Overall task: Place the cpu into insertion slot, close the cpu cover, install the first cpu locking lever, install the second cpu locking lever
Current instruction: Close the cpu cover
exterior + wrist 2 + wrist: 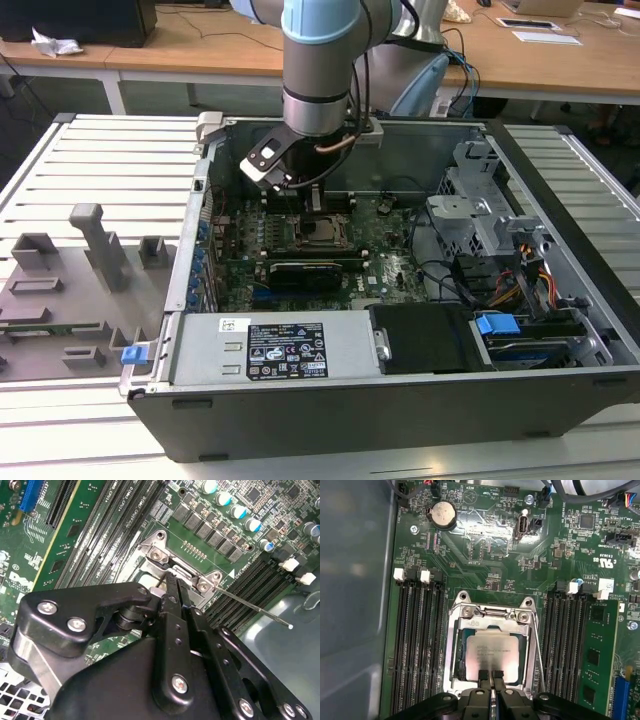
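Two of the four steps look done to me, and the two lever steps look open. In the first wrist view I have the claw [490, 676] right down at the slot [461, 672], its two fingertips almost together, most likely closed on something that I cannot make out between them. The tips sit at the near edge of the cover [454, 652], where that edge meets the cpu [487, 650].

The cpu lies flat in the slot, just ahead of the fingertips, with its pale metal face showing through the cover's square window. The cover looks laid down over it. Its frame runs all round the chip and I see no lifted edge, though I am judging from above and would not swear it is fully seated.

In the second wrist view one lever [255, 608] is a thin rod. It leaves the slot's corner just beyond the claw tips and runs out free over the memory slots [245, 582] toward the grey case floor [285, 650], ending in a small knob. It does not look tucked under any catch, so I count it as not installed. The thin wire along the cover's side in the first wrist view, off to one side of the claw, I take for the other lever. I cannot tell the state of the other lever.

In the exterior view the arm [318, 70] stands over the open case [400, 420], claw down on the board [390, 270].
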